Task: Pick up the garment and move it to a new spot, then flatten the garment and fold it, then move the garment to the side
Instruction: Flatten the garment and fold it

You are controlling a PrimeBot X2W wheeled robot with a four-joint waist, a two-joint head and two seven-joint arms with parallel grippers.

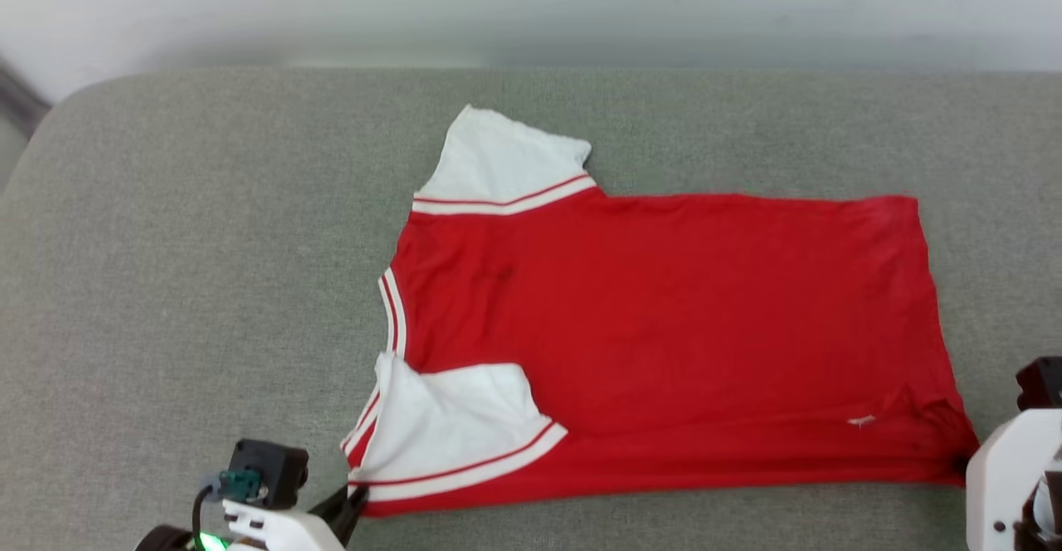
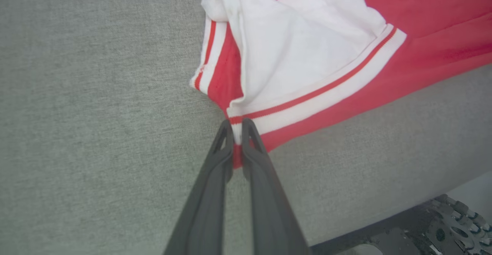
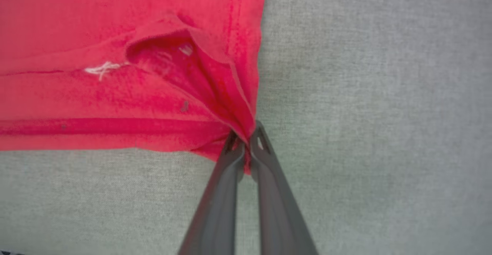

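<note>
Upholstery (image 1: 166,285) of grey weave bears the garment (image 1: 664,327), which lies spread out with its neck toward the left and its hem toward the right, plain red side up.

At the far left, the left gripper (image 2: 237,126) meets the near shoulder of the shirt. Its two dark fingers (image 2: 215,178) are pressed together on the striped seam edge, with a sliver of red and white cloth caught between the tips. Just beyond them the near sleeve (image 1: 448,418) is folded over onto the red body, and its striped band runs along the near edge. Higher on the left edge the neck trim (image 1: 392,310) curves, and the far sleeve (image 1: 498,161) lies flat, pointing away from the robot.

The red body runs rightward, mostly smooth, with a long crease along its near edge. A small white stitch mark (image 1: 861,421) sits close to the near right corner.

At that corner the right gripper (image 3: 246,132) pinches the hem. Its fingers are closed on bunched red cloth, which puckers into a small open fold (image 3: 169,55) just above the tips. In the head view the right arm's white housing (image 1: 1004,468) stands at the lower right edge, beside the corner.
</note>
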